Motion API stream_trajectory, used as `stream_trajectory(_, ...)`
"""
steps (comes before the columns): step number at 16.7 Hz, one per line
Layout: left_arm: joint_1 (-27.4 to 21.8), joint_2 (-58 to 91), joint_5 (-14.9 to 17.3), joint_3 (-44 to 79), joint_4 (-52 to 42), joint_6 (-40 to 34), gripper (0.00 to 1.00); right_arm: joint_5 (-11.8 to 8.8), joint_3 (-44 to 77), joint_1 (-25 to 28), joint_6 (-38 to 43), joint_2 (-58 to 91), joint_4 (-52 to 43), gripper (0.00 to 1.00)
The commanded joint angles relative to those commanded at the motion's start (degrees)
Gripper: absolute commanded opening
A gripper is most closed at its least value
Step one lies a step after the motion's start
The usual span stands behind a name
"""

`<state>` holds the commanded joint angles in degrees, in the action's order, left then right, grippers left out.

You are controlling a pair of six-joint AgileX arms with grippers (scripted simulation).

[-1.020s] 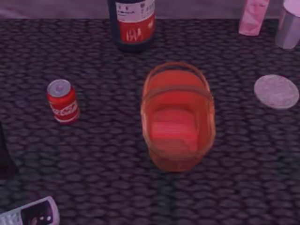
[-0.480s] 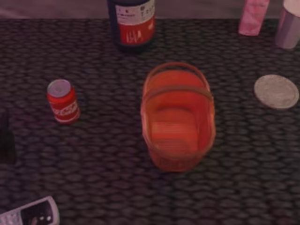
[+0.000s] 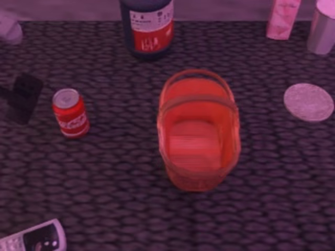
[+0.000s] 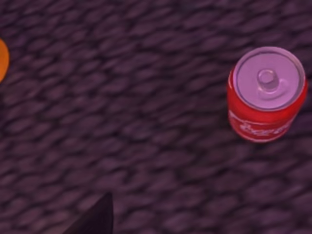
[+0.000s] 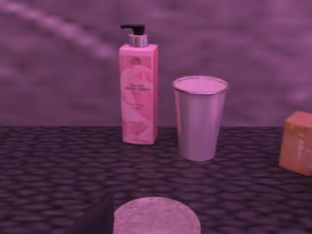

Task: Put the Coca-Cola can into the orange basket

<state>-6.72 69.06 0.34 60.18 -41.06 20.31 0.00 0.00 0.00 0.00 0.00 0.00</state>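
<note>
The Coca-Cola can (image 3: pixel 70 112) stands upright on the dark woven mat (image 3: pixel 115 172) at the table's left side, its red wall carrying the white script logo and its silver top showing the pull tab. From the left wrist camera the can (image 4: pixel 266 93) is seen from nearly overhead, the lid a pale disc ringed by a raised rim above the red body.

The left gripper (image 3: pixel 21 98) hovers just left of the can, apart from it, a dark shape near the table's left edge; whether its fingers are spread or closed cannot be told.

The orange basket (image 3: pixel 230 136) sits at the table's centre, well right of the can, its oval woven walls crossed by an arched hoop handle.

Behind the basket stands a large dark bottle (image 3: pixel 147 26) with a red-and-white label. A round grey disc (image 3: pixel 309 102) lies on the right, near a pink pump dispenser (image 5: pixel 139 92) and a silver cup (image 5: pixel 200 117). A handset-like device (image 3: pixel 34 238) lies at the lower left corner.

The right arm is outside the top view.
</note>
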Motion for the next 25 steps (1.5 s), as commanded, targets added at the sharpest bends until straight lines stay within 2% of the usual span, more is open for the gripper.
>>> stream_trajectory(6, -2.6, 34.2, -0.4, 28.7, -18.8, 9.3, 1.00, 0.0, 0.0, 0.0, 0.0, 0.0, 0.0, 1.00)
stream_trajectory(11, -4.3, 52.0, -0.3, 43.4, -28.6, 14.2, 1.00, 0.0, 0.0, 0.0, 0.0, 0.0, 0.0, 1.00)
stream_trajectory(20, -4.5, 55.6, -0.2, 46.0, -30.5, 15.3, 1.00, 0.0, 0.0, 0.0, 0.0, 0.0, 0.0, 1.00)
stream_trajectory(25, -4.7, 57.0, -0.2, 40.3, -23.0, 15.5, 1.00, 0.0, 0.0, 0.0, 0.0, 0.0, 0.0, 1.00)
